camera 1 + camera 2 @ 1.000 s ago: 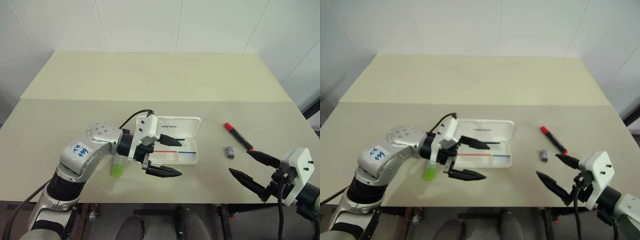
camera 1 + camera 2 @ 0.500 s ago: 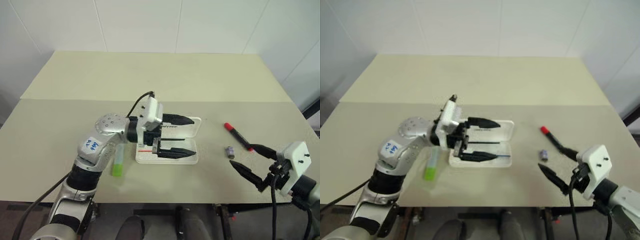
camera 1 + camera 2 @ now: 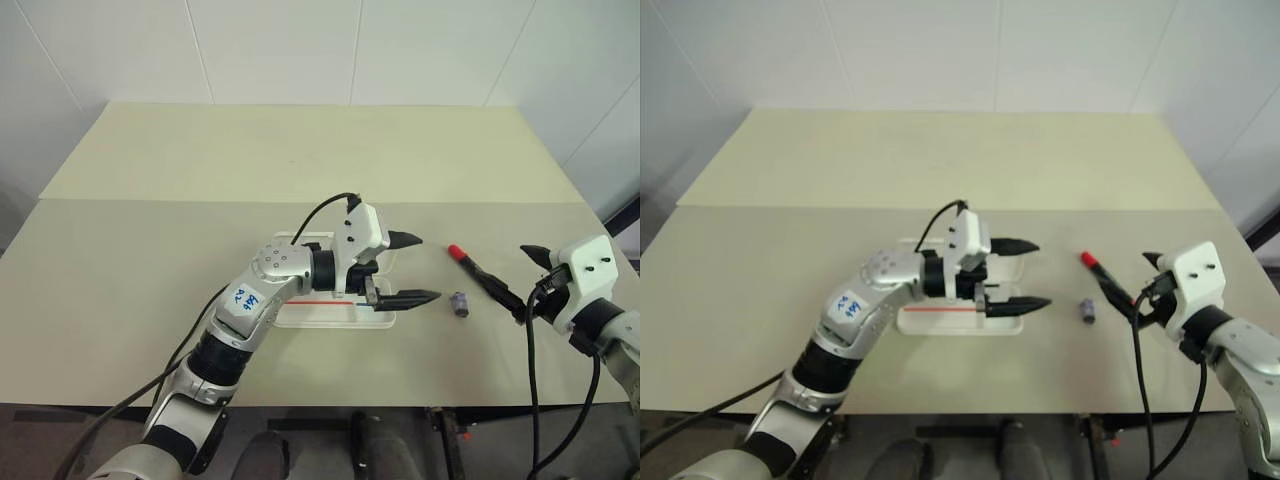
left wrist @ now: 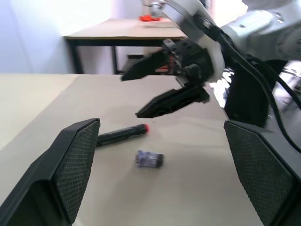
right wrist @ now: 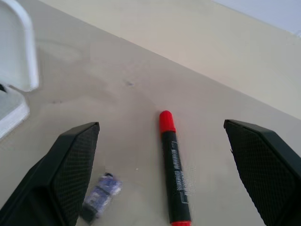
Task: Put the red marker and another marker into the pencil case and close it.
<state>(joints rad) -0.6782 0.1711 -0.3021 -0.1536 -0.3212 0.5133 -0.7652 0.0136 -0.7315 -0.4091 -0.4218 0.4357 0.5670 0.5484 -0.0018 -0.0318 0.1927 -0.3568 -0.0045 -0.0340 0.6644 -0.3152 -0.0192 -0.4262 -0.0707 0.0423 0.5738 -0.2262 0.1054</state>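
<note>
Red marker (image 3: 475, 270), a slim black barrel with a bright red cap, is lying on the beige table (image 3: 150, 260) in the head views, its near end hidden behind the right gripper (image 3: 527, 285), while the left arm is covering most of the white pencil case (image 3: 330, 318). Left gripper (image 3: 412, 268) is hovering over the case's right end, fingers spread wide and empty. In the right wrist view the right fingers (image 5: 70, 165) are standing apart astride the marker, a small grey lump (image 5: 101, 195) lying beside it.

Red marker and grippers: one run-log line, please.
red marker: on table, untouched | right gripper: open, marker between fingers | left gripper: open, empty

left end effector (image 3: 404, 268) spread, right end effector (image 3: 526, 283) spread
</note>
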